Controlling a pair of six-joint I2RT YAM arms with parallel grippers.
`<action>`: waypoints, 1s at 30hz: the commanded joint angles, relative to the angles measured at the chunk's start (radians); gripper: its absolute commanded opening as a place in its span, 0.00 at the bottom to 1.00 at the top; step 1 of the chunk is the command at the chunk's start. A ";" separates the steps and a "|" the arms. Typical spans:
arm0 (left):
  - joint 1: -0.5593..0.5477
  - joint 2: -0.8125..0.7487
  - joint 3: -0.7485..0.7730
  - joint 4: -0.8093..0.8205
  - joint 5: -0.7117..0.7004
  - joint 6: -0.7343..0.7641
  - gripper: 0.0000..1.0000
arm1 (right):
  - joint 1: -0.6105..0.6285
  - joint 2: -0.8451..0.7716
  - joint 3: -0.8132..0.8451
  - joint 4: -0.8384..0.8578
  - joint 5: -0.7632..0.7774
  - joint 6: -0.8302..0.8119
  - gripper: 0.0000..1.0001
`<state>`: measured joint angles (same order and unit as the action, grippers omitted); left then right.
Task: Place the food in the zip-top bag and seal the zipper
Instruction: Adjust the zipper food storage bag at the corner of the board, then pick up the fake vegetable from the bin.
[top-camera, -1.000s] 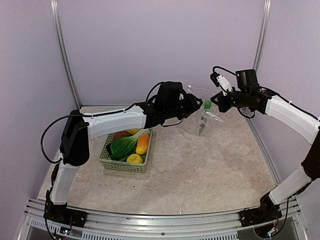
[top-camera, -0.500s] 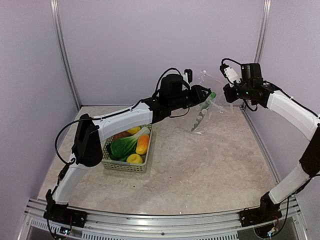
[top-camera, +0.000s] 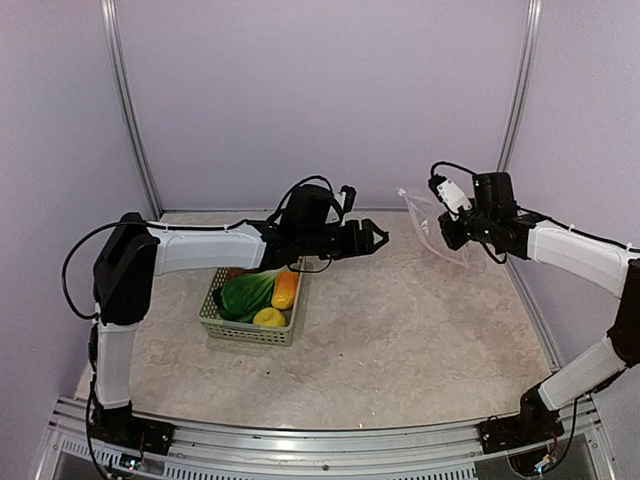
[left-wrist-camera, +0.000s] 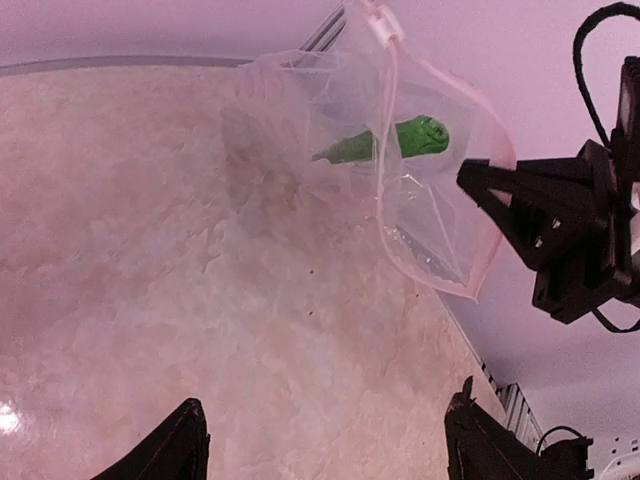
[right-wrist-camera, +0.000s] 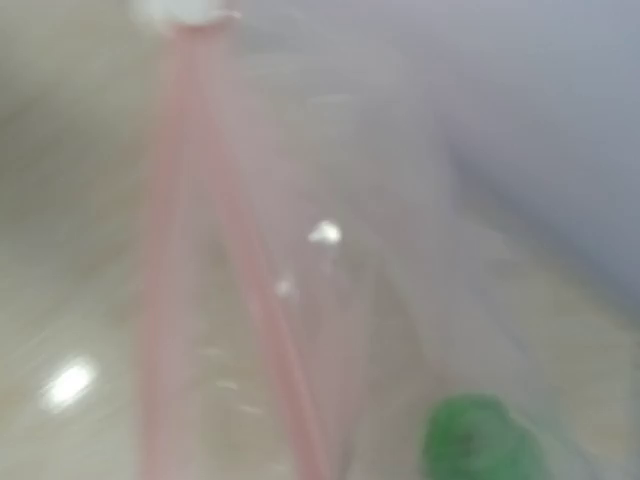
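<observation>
The clear zip-top bag (left-wrist-camera: 425, 190) hangs from my right gripper (top-camera: 447, 232), which is shut on its edge at the back right of the table. A green food piece (left-wrist-camera: 405, 138) lies inside it and shows again, blurred, as the green piece (right-wrist-camera: 480, 440) in the right wrist view. The zipper (right-wrist-camera: 255, 290) runs as a pinkish strip close to that camera. My left gripper (top-camera: 370, 238) is open and empty over the table, left of the bag and apart from it. More food sits in the basket: a green leafy piece (top-camera: 245, 293), an orange piece (top-camera: 285, 290) and a yellow lemon (top-camera: 268, 317).
The pale green slatted basket (top-camera: 222, 325) stands left of centre under the left forearm. Purple walls with metal posts (top-camera: 515, 90) close in the back and sides. The right arm's black gripper body (left-wrist-camera: 570, 240) is close to the bag.
My left gripper has let go of the green piece into the bag, opened wide and pulled back left and down. The right gripper has come down a little with the bag.
</observation>
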<state>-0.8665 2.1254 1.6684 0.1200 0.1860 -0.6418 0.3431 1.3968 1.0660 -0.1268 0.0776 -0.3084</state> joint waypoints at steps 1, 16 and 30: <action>0.030 -0.199 -0.176 -0.158 -0.070 0.045 0.78 | 0.053 0.084 -0.045 -0.080 -0.302 -0.016 0.00; 0.266 -0.570 -0.435 -0.704 -0.234 0.092 0.84 | 0.051 0.088 -0.075 -0.066 -0.357 -0.022 0.00; 0.308 -0.453 -0.349 -0.767 0.012 0.153 0.68 | 0.036 0.069 -0.100 -0.056 -0.366 -0.034 0.00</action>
<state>-0.5365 1.5990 1.2575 -0.6270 0.1192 -0.5224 0.3923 1.5005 0.9806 -0.1905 -0.2745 -0.3328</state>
